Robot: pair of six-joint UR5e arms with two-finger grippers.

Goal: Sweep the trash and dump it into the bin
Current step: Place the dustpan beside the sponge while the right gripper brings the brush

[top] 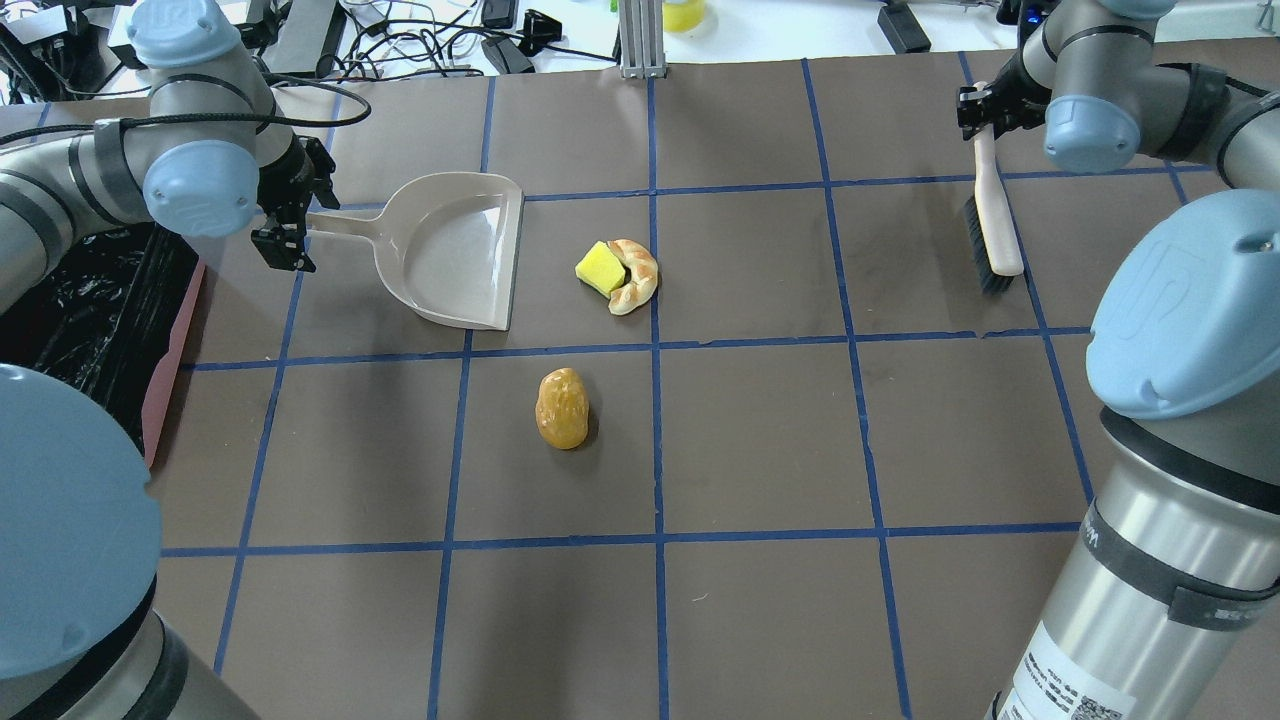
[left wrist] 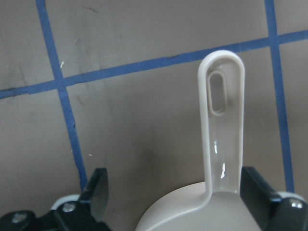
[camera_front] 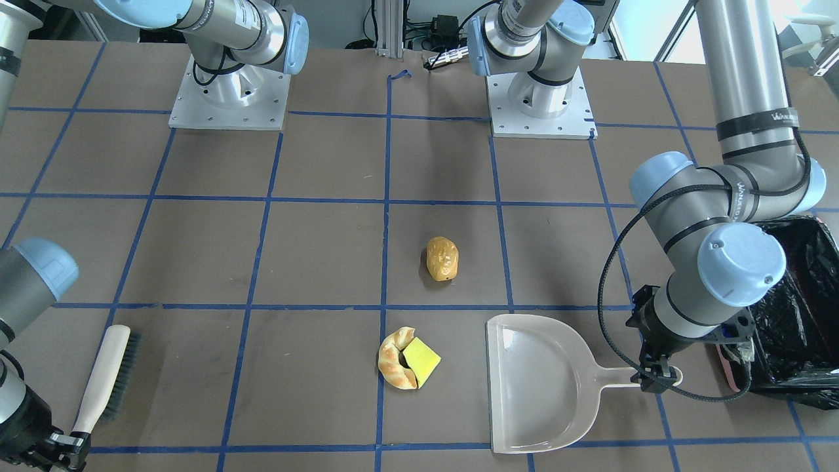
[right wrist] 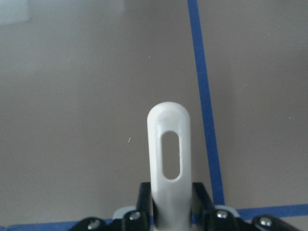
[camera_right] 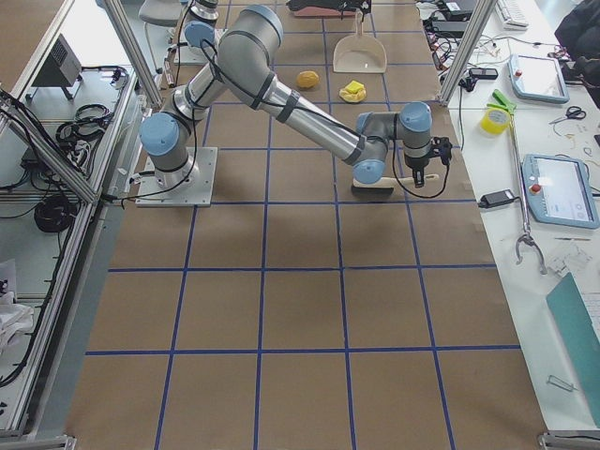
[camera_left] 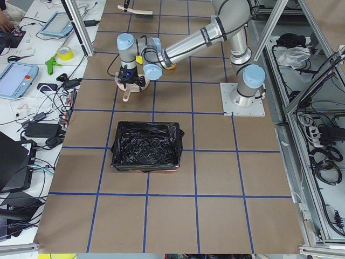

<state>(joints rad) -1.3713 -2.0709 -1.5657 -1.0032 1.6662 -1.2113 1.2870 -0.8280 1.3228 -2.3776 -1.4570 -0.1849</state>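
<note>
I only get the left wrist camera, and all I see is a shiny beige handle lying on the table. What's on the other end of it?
Observer: A dustpan, lying flat on the table with nothing in it.
Operator: So where's the trash?
Observer: The sponge and croissant lie touching each other just off the dustpan's open edge. The golden-brown lump lies apart from them, nearer the robot.
Operator: Who's going to sweep it in?
Observer: The right pincer is closing on the handle of a brush, over on the robot's right side.
</note>
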